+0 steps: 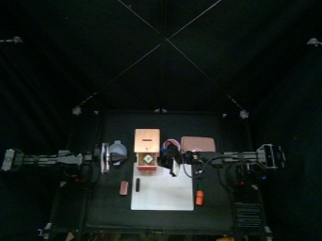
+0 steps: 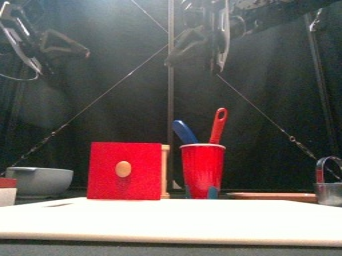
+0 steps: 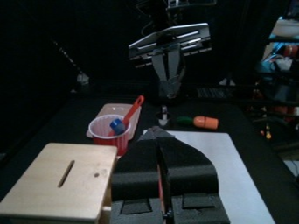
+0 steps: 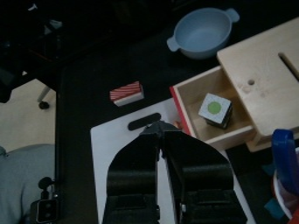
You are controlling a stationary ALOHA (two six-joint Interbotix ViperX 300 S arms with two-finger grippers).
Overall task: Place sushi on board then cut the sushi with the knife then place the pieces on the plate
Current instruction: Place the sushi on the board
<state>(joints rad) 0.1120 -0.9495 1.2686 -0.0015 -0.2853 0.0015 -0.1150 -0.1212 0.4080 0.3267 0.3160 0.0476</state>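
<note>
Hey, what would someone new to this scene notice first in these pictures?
The wooden box behind the white cutting board stands out, its red drawer pulled open with a sushi piece inside. Beside the box is a red cup holding a blue knife and a red knife. The left gripper and right gripper hang shut above the table, empty.

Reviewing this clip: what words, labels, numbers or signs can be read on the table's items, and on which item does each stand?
None: no word, number or sign can be read in any view.
The wooden box, red cup, white cutting board and blue-grey bowl all look plain.
</note>
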